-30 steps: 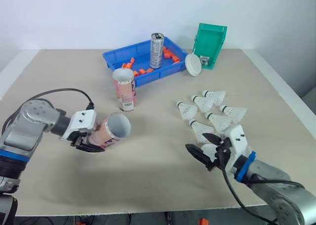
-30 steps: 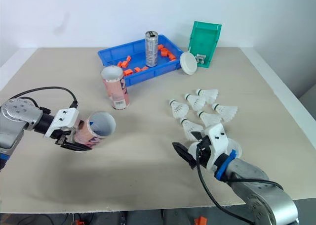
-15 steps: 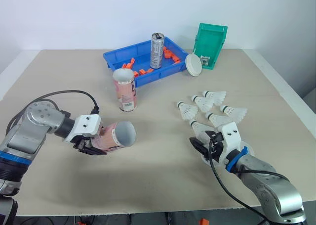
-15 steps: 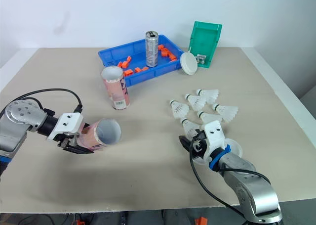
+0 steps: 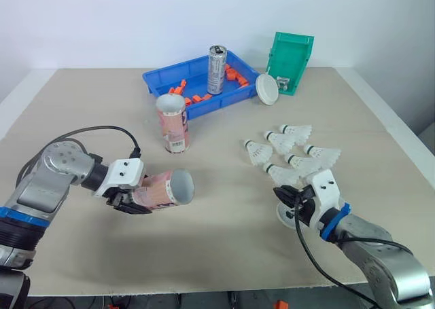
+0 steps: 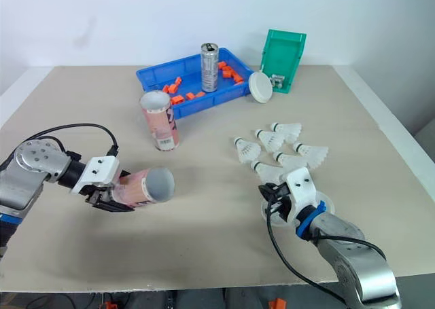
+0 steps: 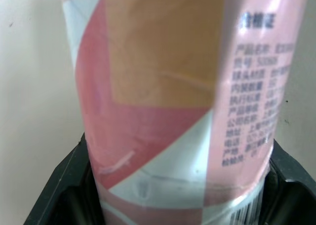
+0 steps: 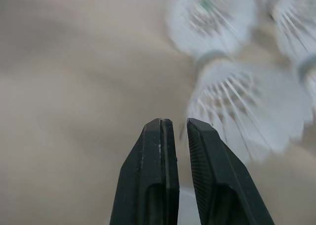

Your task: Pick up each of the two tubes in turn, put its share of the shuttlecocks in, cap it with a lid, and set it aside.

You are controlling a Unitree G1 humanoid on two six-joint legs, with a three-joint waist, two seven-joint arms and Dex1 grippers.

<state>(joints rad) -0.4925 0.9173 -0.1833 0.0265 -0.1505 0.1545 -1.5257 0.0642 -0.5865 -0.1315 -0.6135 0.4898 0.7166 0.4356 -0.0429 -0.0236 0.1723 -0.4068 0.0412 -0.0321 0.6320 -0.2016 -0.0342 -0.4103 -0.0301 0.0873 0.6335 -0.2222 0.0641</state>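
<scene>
My left gripper [image 5: 129, 195] is shut on a pink tube [image 5: 163, 189], held level above the table with its open mouth facing right. Its pink and white label shows up close as the tube [image 7: 168, 101] sits between the black fingers [image 7: 59, 195]. A second pink tube [image 5: 171, 122] stands upright further back. Several white shuttlecocks [image 5: 293, 153] lie in a cluster at the right. My right gripper [image 5: 288, 202] is just in front of the nearest shuttlecock [image 5: 280, 175]. Its fingers [image 8: 158, 151] are almost together with nothing seen between the tips. A white lid [image 5: 282, 216] lies under it.
A blue tray [image 5: 153, 78] with orange bits and a silver can [image 5: 216, 69] stands at the back. A green bin [image 5: 291, 61] is beside it, with a second white lid [image 5: 266, 89] leaning against it. Bare table lies between the two arms.
My right gripper has closed from wide open and drawn in towards the nearest shuttlecock. My left arm has carried the tube rightward and levelled it.
</scene>
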